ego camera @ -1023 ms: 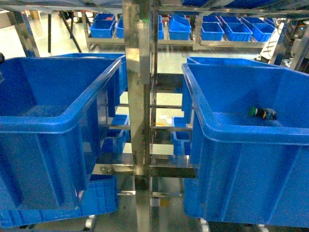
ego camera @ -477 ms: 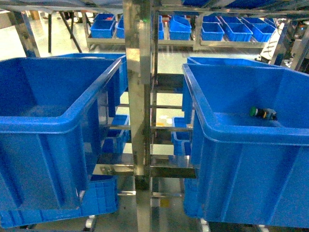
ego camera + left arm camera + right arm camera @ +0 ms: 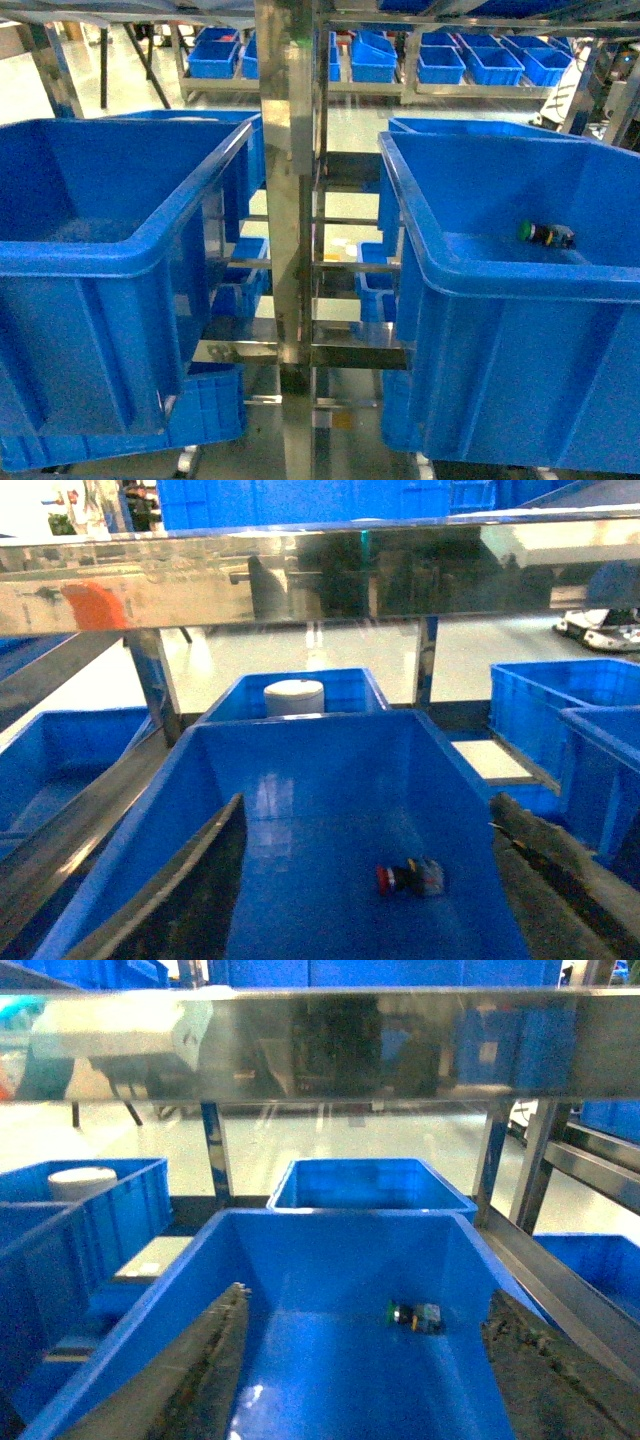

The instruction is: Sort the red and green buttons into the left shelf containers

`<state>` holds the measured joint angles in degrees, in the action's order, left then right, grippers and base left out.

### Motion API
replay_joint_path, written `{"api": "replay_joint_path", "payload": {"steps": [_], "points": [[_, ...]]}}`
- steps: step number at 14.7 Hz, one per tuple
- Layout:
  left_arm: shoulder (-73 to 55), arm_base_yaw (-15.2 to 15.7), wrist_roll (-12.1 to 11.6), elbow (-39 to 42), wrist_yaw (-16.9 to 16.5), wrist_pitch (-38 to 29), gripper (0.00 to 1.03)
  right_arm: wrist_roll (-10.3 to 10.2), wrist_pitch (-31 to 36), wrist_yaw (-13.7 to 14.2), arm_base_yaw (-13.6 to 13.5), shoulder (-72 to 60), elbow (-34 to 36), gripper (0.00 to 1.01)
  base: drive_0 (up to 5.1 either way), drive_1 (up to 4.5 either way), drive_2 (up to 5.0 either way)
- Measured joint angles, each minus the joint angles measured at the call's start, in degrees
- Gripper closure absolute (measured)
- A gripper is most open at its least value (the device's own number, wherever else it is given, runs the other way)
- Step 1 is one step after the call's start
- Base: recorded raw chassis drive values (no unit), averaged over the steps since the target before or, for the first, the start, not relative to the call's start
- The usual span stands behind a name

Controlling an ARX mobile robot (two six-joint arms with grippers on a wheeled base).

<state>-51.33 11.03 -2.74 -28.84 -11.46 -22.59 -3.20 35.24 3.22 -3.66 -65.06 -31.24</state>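
Two large deep blue bins stand side by side in the head view, the left bin (image 3: 100, 262) and the right bin (image 3: 500, 280). A green button (image 3: 546, 235) lies on its side on the right bin's floor. The right wrist view shows that green button (image 3: 415, 1316) ahead of my right gripper (image 3: 365, 1380), which is open and empty above the bin (image 3: 320, 1260). In the left wrist view a red button (image 3: 410, 877) lies on the floor of a blue bin (image 3: 300, 780), between the spread fingers of my open, empty left gripper (image 3: 370, 900). Neither gripper shows in the head view.
A steel shelf post (image 3: 290, 200) rises between the two bins. A steel rail crosses overhead in the left wrist view (image 3: 300, 575) and the right wrist view (image 3: 350, 1045). Smaller blue trays (image 3: 470, 62) fill a far rack. A white cylinder (image 3: 294, 696) sits in a bin behind.
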Motion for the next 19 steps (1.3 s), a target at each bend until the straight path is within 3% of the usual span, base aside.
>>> {"api": "replay_joint_path", "payload": {"steps": [1, 2, 3, 5, 6, 7, 8, 9, 17, 18, 19], "points": [[2.1, -1.4, 1.2, 4.3, 1.4, -2.8, 0.43, 1.4, 1.1, 0.0, 0.4, 2.9, 4.5, 0.37, 0.0, 0.00, 0.0], [3.7, -2.4, 1.6, 7.7, 2.6, -3.7, 0.56, 1.9, 1.9, -2.9, 2.6, 5.1, 8.2, 0.50, 0.0, 0.00, 0.0], [5.7, -3.4, 2.0, 10.7, 3.7, -4.2, 0.68, 2.3, 2.6, -2.8, 3.8, 6.6, 11.0, 0.62, 0.0, 0.00, 0.0], [9.6, -5.0, 2.4, 15.0, 5.4, -5.0, 0.94, 2.7, 3.3, -3.2, 3.9, 11.0, 16.0, 0.88, 0.0, 0.00, 0.0], [11.4, -5.7, 2.6, 16.5, 5.9, -5.0, 1.02, 2.8, 3.4, -3.2, 3.7, 12.9, 17.6, 0.99, 0.0, 0.00, 0.0], [13.1, -6.8, 2.5, 18.2, 7.3, -4.6, 1.01, 3.0, 3.1, -3.2, 3.7, 14.9, 19.5, 0.99, 0.0, 0.00, 0.0], [15.2, -10.6, 2.6, 19.9, 11.0, -4.1, 1.01, 3.0, 2.4, -3.2, 3.7, 17.2, 21.4, 0.99, 0.0, 0.00, 0.0], [16.9, -11.4, 2.6, 21.1, 10.8, -3.7, 1.01, 3.0, 1.7, -3.2, 3.7, 18.9, 22.6, 0.99, 0.0, 0.00, 0.0], [30.0, -11.0, 2.6, 26.4, 11.5, 3.9, 1.01, 3.0, -8.1, -3.2, 3.7, 35.6, 28.9, 0.99, 0.0, 0.00, 0.0], [31.3, -11.0, 2.6, 26.7, 11.5, 4.9, 1.01, 3.0, -6.2, -3.2, 3.7, 35.9, 30.6, 0.99, 0.0, 0.00, 0.0], [32.2, -11.0, 2.6, 28.0, 11.3, 3.5, 1.01, 3.0, -8.6, -3.1, 3.7, 37.4, 30.6, 0.99, 0.0, 0.00, 0.0]]}}
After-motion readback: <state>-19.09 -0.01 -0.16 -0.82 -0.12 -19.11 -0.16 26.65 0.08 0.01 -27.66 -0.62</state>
